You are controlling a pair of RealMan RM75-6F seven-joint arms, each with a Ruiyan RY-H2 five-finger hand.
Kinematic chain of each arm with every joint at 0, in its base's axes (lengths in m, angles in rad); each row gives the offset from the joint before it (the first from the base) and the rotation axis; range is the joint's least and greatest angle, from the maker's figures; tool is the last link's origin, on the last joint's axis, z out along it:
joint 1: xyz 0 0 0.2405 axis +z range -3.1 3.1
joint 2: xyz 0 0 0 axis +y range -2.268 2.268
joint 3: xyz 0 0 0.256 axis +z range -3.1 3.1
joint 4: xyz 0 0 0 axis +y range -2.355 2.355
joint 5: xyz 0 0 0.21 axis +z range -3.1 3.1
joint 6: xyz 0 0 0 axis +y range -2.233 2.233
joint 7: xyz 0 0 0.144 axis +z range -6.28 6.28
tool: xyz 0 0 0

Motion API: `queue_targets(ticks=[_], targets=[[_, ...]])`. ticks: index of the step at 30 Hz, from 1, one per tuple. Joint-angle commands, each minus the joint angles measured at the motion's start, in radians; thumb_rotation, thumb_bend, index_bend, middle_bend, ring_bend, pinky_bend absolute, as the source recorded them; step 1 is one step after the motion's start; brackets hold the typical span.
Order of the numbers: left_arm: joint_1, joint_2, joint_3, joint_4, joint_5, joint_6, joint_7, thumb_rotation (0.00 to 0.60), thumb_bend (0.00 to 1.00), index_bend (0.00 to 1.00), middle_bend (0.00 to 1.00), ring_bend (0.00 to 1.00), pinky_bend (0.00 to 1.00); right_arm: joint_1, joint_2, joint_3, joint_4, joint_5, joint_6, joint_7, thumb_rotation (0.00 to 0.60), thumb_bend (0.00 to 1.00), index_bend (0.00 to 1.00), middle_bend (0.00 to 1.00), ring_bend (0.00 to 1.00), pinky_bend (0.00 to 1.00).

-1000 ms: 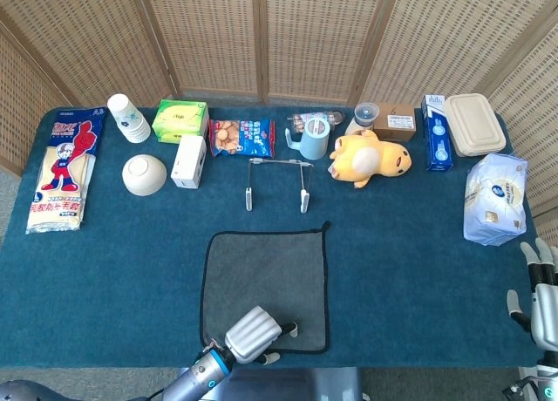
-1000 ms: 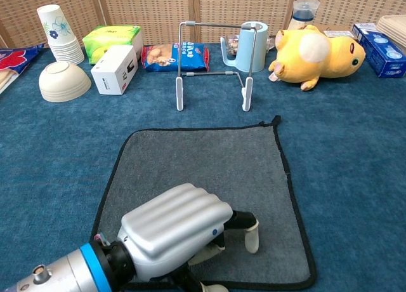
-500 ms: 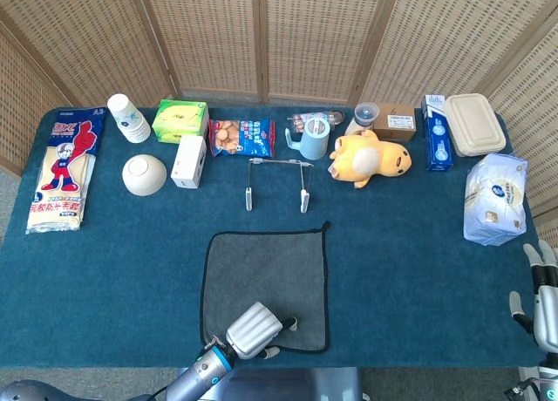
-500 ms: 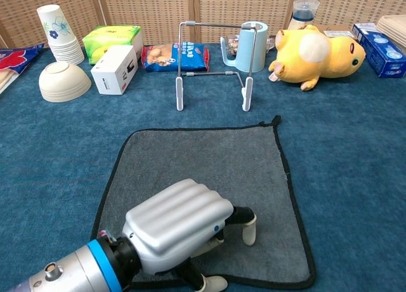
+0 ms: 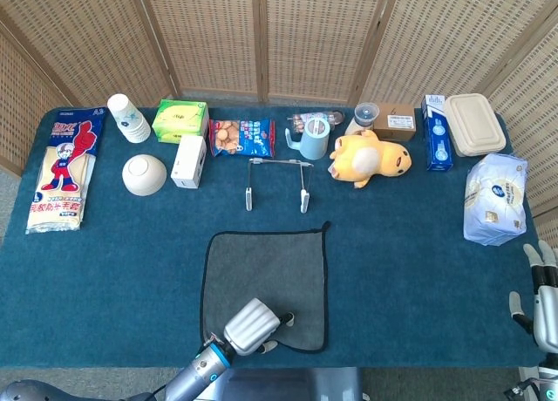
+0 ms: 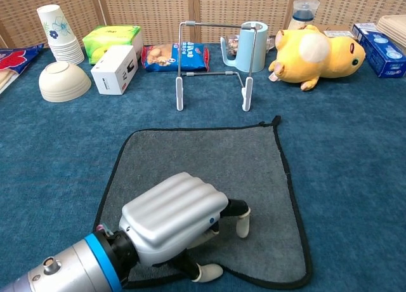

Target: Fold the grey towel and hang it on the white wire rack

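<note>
Left hand (image 6: 174, 225) rests curled on the towel's (image 6: 209, 178) near edge; whether it pinches cloth cannot be told. Towel lies flat, unfolded, near the rack (image 6: 212, 66). Risk: fingers slip, fold bunches. Right hand (image 5: 542, 296) hangs at the table's right edge, fingers straight, holding nothing.

The towel (image 6: 209, 178) lies flat at the near middle of the table (image 5: 418, 279), with the left hand (image 6: 174, 219) resting on its near edge. Behind the towel stands the rack (image 6: 212, 63). Left of the rack sit a box (image 6: 114, 70) and a bowl (image 6: 63, 81), with cups (image 6: 58, 26) behind the bowl (a snack bag (image 6: 174, 56) lies just behind the rack). Right of the rack are a jug (image 6: 248, 46) and a plush toy (image 6: 317, 54). The right hand (image 5: 542, 292) hangs at the table's far right, well apart from the towel.
</note>
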Motion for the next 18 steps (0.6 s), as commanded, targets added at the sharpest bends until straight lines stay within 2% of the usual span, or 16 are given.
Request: queue_targets(ticks=[1, 7, 18], targets=[[-0.002, 0.003, -0.002, -0.002, -0.005, -0.004, 0.004, 0.600, 0.38, 0.43, 1.00, 1.00, 1.00, -0.001, 0.001, 0.000, -0.001, 0.000, 0.001, 0.001, 0.600, 0.39, 0.07, 0.03, 0.00, 0.00], [-0.007, 0.007, -0.006, -0.009, -0.011, -0.007, 0.012, 0.600, 0.45, 0.49, 1.00, 1.00, 1.00, -0.005, 0.005, 0.000, -0.008, -0.002, 0.008, 0.000, 0.600, 0.39, 0.07, 0.04, 0.00, 0.00], [-0.004, 0.015, -0.011, -0.014, -0.006, 0.020, 0.006, 0.600, 0.45, 0.65, 1.00, 1.00, 1.00, -0.005, 0.005, 0.001, -0.015, -0.006, 0.010, -0.005, 0.600, 0.39, 0.07, 0.04, 0.00, 0.00]])
